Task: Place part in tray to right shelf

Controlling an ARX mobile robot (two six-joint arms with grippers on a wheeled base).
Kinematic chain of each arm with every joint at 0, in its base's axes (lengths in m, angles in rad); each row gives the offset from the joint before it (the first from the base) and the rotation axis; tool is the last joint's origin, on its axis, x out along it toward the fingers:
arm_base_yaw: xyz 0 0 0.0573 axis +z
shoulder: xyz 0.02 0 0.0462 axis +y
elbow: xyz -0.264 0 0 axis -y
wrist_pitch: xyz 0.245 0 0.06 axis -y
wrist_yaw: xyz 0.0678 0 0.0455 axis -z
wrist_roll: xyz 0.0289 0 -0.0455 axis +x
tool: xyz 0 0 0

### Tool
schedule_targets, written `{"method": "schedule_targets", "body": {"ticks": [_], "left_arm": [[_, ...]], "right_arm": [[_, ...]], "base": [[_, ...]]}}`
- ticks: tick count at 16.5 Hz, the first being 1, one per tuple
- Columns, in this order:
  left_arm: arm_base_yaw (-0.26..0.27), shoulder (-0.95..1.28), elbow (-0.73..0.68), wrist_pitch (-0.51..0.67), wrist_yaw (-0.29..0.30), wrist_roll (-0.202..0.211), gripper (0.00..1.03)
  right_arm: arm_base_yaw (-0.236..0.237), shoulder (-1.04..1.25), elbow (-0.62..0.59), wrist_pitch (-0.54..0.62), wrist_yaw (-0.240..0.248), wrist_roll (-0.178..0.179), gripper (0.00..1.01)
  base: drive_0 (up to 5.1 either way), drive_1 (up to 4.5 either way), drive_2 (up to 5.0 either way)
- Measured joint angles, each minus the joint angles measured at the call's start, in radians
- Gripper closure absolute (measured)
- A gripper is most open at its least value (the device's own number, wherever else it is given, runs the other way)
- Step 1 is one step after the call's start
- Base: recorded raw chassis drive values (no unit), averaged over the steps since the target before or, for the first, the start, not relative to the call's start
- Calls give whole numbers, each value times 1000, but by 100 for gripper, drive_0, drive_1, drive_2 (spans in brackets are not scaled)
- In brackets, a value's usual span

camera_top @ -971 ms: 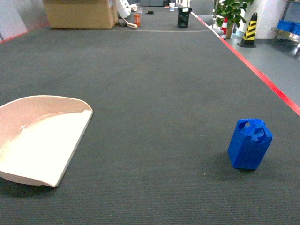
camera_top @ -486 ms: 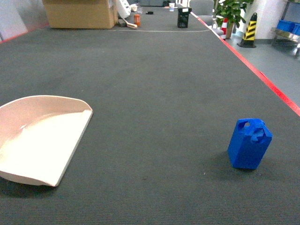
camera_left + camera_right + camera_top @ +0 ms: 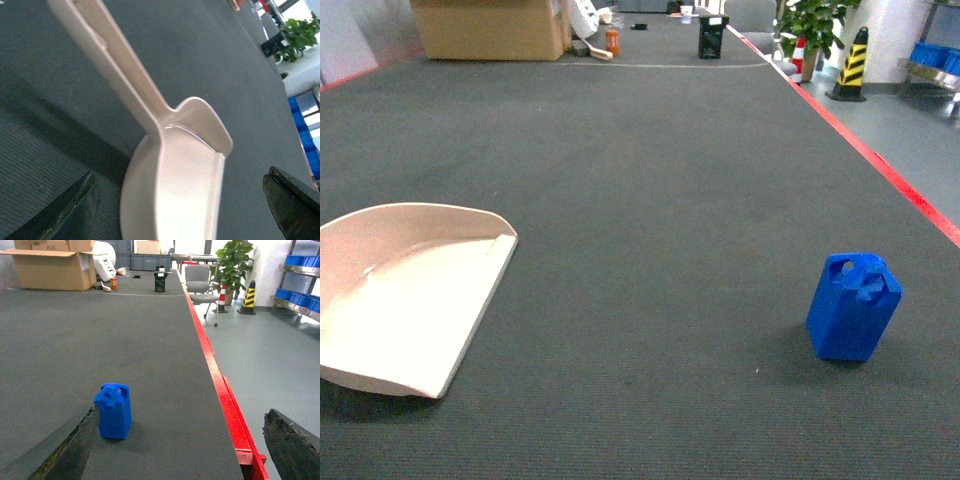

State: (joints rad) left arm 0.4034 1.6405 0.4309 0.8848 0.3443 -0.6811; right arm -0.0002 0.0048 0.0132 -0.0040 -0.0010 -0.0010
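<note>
Both jaws were wide open: the tray [image 3: 175,185] sat between the left ones, the part [image 3: 114,411] ahead between the right.

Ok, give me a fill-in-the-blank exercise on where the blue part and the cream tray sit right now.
1. The bright-blue plastic block stands on the dark grey ____.
2. In the head view, the cream plastic scoop-shaped tray lies to the ____ of the block.
3. The tray holds ____ inside it.
4. In the right wrist view, a ____ stripe edges the mat beside the block.

Missing words: mat; left; nothing; red
</note>
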Motion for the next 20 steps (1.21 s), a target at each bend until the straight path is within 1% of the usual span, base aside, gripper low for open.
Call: {"method": "schedule_targets", "body": {"ticks": [1, 2, 4, 5, 6, 7, 8, 9, 11, 15, 16, 18, 19, 20], "left_arm": [[16, 67, 37, 16, 6, -14, 5], [34, 146, 96, 29, 21, -37, 5], [47, 238, 188, 42, 60, -79, 5], [48, 336, 306, 32, 82, -131, 5], [48, 488, 453, 142, 162, -231, 20], [40, 552, 523, 192, 186, -298, 58], [28, 564, 527, 233, 196, -340, 79], [24, 562, 521, 270, 200, -373, 85], [18, 550, 511, 303, 203, -401, 87], [5, 509, 460, 377, 204, -431, 88], [-1, 489, 440, 395, 206, -448, 88], [-3, 476, 427, 395, 206, -459, 88], [-9, 451, 408, 395, 206, -476, 88], [-18, 403, 371, 395, 204, -507, 89]], "right_arm": [[0, 0, 0, 0, 0, 0, 3], [0, 0, 0, 0, 0, 0, 3], [0, 0, 0, 0, 0, 0, 3], [0, 0, 0, 0, 0, 0, 3], [0, 0, 0, 0, 0, 0, 3], [0, 0, 0, 0, 0, 0, 3], [0, 0, 0, 0, 0, 0, 3], [0, 0, 0, 0, 0, 0, 3], [0, 0, 0, 0, 0, 0, 3], [0, 0, 0, 0, 0, 0, 3], [0, 0, 0, 0, 0, 0, 3], [0, 0, 0, 0, 0, 0, 3], [0, 0, 0, 0, 0, 0, 3], [0, 0, 0, 0, 0, 0, 3]], "base": [[0, 0, 0], [0, 0, 0], [0, 0, 0], [0, 0, 0], [0, 0, 0], [0, 0, 0], [0, 0, 0], [0, 0, 0], [0, 0, 0], [0, 0, 0], [0, 0, 0], [0, 0, 0], [0, 0, 0], [0, 0, 0]]}}
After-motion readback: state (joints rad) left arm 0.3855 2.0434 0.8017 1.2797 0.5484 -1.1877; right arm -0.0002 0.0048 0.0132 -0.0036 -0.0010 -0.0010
